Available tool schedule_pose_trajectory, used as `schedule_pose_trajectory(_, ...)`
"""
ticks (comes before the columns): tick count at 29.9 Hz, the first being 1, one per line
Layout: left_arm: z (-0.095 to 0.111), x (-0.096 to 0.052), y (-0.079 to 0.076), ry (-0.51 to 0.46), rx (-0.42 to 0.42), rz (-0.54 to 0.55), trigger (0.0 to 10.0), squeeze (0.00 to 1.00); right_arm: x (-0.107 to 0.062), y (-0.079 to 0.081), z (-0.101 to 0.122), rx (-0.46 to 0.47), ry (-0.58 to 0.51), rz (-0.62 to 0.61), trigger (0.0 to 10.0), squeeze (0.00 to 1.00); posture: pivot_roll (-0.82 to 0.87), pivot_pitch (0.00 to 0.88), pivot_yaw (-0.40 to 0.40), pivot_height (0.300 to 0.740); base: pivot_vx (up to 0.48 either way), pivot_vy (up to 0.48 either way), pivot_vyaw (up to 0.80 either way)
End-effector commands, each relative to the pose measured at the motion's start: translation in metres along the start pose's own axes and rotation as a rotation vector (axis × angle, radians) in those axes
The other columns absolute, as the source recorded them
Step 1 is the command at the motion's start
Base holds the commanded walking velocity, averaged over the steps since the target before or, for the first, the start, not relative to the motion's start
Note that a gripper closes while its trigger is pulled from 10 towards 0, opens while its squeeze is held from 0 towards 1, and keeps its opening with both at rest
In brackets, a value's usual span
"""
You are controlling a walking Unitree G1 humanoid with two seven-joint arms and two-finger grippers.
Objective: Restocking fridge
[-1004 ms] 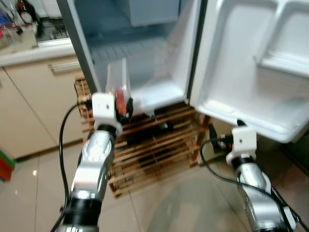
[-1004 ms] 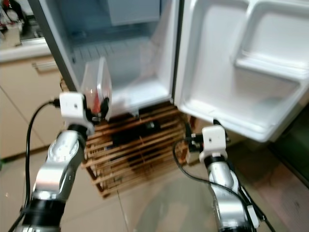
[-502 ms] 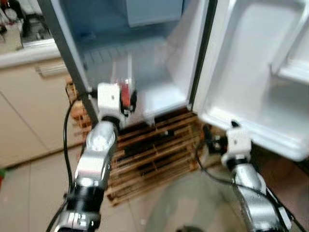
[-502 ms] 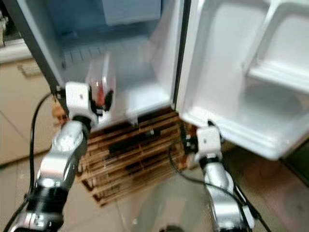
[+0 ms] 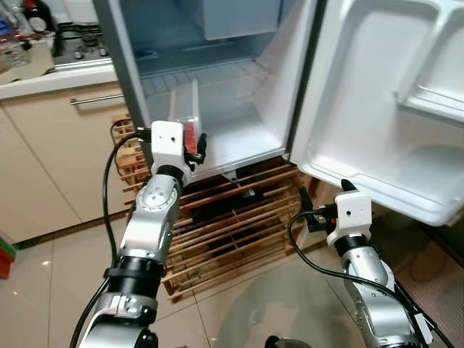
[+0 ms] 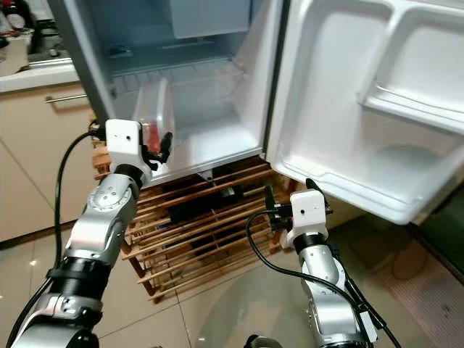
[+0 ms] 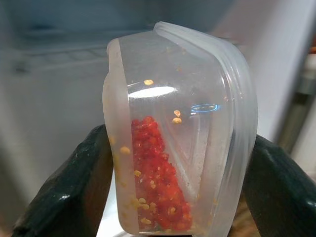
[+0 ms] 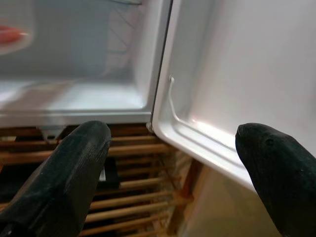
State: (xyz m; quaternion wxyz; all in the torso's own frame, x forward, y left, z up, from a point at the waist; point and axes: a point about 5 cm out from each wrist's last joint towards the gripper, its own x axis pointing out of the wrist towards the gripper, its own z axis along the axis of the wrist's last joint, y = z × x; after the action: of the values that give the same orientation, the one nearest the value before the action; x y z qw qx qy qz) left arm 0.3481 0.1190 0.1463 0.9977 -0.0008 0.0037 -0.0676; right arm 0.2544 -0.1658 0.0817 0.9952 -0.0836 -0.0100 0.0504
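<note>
A clear plastic container (image 7: 177, 138) with red chilli pieces and seeds in it stands on its side between the fingers of my left gripper (image 5: 194, 148), which is shut on it. The container (image 5: 185, 116) is held at the front edge of the open fridge's lower compartment (image 5: 239, 138). My right gripper (image 5: 319, 210) is open and holds nothing; it hangs low beside the bottom corner of the open fridge door (image 5: 377, 109), in front of the wooden rack.
The fridge stands on a slatted wooden rack (image 5: 232, 225) with a dark item inside. A cream kitchen cabinet (image 5: 51, 152) with a counter and hob is at the left. The door shelves (image 6: 406, 109) hold nothing. Tiled floor (image 5: 43, 290) lies in front.
The camera view has shifted and sharpened. My left gripper still grips the container at the fridge opening; the right arm stays low by the door.
</note>
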Motion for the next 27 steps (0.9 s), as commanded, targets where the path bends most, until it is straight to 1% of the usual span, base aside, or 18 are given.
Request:
schedule_pose_trajectory(1,0.009,0.008,-0.004,-0.033,-0.074,-0.017,10.0,0.0,-0.002,0.001,0.003,-0.008,0.0,0.014,10.0,0.0,-0.12,0.024,0.02,0.74,0.0,0.0,0.0)
schedule_pose_trajectory(2,0.009,0.01,-0.006,-0.028,-0.109,-0.021,10.0,0.0,-0.004,0.001,0.002,-0.008,0.004,0.014,10.0,0.0,-0.12,0.026,0.019,0.74,0.0,0.0,0.0)
schedule_pose_trajectory(3,0.009,0.014,-0.01,-0.024,-0.195,-0.028,10.0,0.0,-0.007,0.0,0.001,-0.009,0.014,0.013,10.0,0.0,-0.13,0.031,0.018,0.74,0.0,0.0,0.0)
schedule_pose_trajectory(4,0.009,0.014,-0.01,-0.024,-0.195,-0.028,10.0,0.0,-0.007,0.0,0.001,-0.009,0.014,0.013,10.0,0.0,-0.13,0.031,0.018,0.74,0.0,0.0,0.0)
schedule_pose_trajectory(5,0.007,0.018,-0.014,-0.016,-0.283,-0.038,10.0,0.0,-0.01,-0.001,0.0,-0.011,0.022,0.013,10.0,0.0,-0.14,0.037,0.012,0.74,0.0,0.0,0.0)
schedule_pose_trajectory(6,0.006,0.019,-0.016,-0.008,-0.325,-0.037,10.0,0.0,-0.012,-0.001,0.0,-0.012,0.025,0.013,10.0,0.0,-0.15,0.043,0.008,0.74,0.0,0.0,0.0)
schedule_pose_trajectory(7,0.006,0.019,-0.016,-0.008,-0.325,-0.037,10.0,0.0,-0.012,-0.001,0.0,-0.012,0.025,0.013,10.0,0.0,-0.15,0.043,0.008,0.74,0.0,0.0,0.0)
schedule_pose_trajectory(8,0.005,0.024,-0.021,-0.009,-0.374,-0.037,10.0,0.0,-0.016,-0.002,0.0,-0.015,0.03,0.014,10.0,0.0,-0.16,0.052,0.003,0.74,0.0,0.0,0.0)
schedule_pose_trajectory(9,0.005,0.025,-0.022,-0.012,-0.385,-0.038,10.0,0.0,-0.017,-0.003,0.0,-0.016,0.031,0.014,10.0,0.0,-0.16,0.053,0.002,0.74,0.0,0.0,0.0)
schedule_pose_trajectory(12,0.005,0.03,-0.025,-0.004,-0.465,-0.026,10.0,0.0,-0.022,-0.004,-0.001,-0.023,0.043,0.018,10.0,0.0,-0.18,0.066,-0.007,0.74,0.0,0.0,0.0)
schedule_pose_trajectory(13,0.005,0.03,-0.025,-0.004,-0.465,-0.026,10.0,0.0,-0.022,-0.004,-0.001,-0.023,0.043,0.018,10.0,0.0,-0.18,0.066,-0.007,0.74,0.0,0.0,0.0)
schedule_pose_trajectory(14,0.004,0.033,-0.025,0.001,-0.501,-0.011,10.0,0.0,-0.025,-0.005,-0.002,-0.026,0.051,0.021,10.0,0.0,-0.19,0.076,-0.014,0.74,0.0,0.0,0.0)
schedule_pose_trajectory(16,-0.001,0.036,-0.021,0.018,-0.559,0.03,10.0,0.0,-0.032,-0.007,-0.004,-0.033,0.07,0.029,10.0,0.0,-0.21,0.096,-0.027,0.74,0.0,0.0,0.0)
schedule_pose_trajectory(18,-0.006,0.039,-0.012,0.041,-0.618,0.089,10.0,0.0,-0.044,-0.011,-0.006,-0.041,0.099,0.037,10.0,0.0,-0.23,0.113,-0.037,0.74,0.0,0.0,0.0)
schedule_pose_trajectory(22,-0.006,0.041,-0.007,0.043,-0.629,0.103,10.0,0.0,-0.051,-0.013,-0.007,-0.044,0.114,0.036,10.0,0.0,-0.23,0.123,-0.044,0.74,0.0,0.0,0.0)
schedule_pose_trajectory(23,-0.002,0.043,0.002,0.03,-0.637,0.128,10.0,0.0,-0.056,-0.014,-0.007,-0.044,0.123,0.034,10.0,0.0,-0.24,0.133,-0.047,0.74,0.0,0.0,0.0)
schedule_pose_trajectory(25,0.0,0.043,0.005,0.023,-0.639,0.139,10.0,0.0,-0.059,-0.014,-0.007,-0.044,0.125,0.033,10.0,0.0,-0.24,0.139,-0.048,0.74,0.0,0.0,0.0)
schedule_pose_trajectory(27,0.0,0.044,0.019,0.015,-0.674,0.195,10.0,0.0,-0.065,-0.016,-0.007,-0.043,0.141,0.031,10.0,0.0,-0.26,0.151,-0.054,0.74,0.0,0.0,0.0)
